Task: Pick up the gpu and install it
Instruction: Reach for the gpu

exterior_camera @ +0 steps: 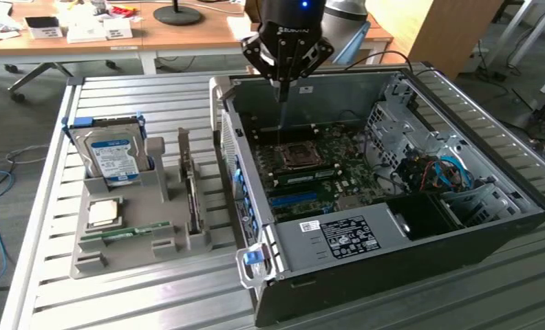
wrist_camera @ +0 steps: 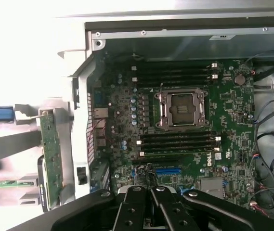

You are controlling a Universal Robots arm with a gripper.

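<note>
One gpu (exterior_camera: 193,196) upright in grey holder (exterior_camera: 135,256) (hard drive (exterior_camera: 116,155) alongside)

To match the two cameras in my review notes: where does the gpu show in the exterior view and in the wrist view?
Exterior view: the gpu stands on edge in the grey holder, at the exterior view's left of the computer case.
Wrist view: the gpu stands on edge just outside the case wall, its green face showing.
Shared landmark: the CPU socket on the motherboard.

One gpu (exterior_camera: 193,196), one hard drive (exterior_camera: 116,155)
</note>
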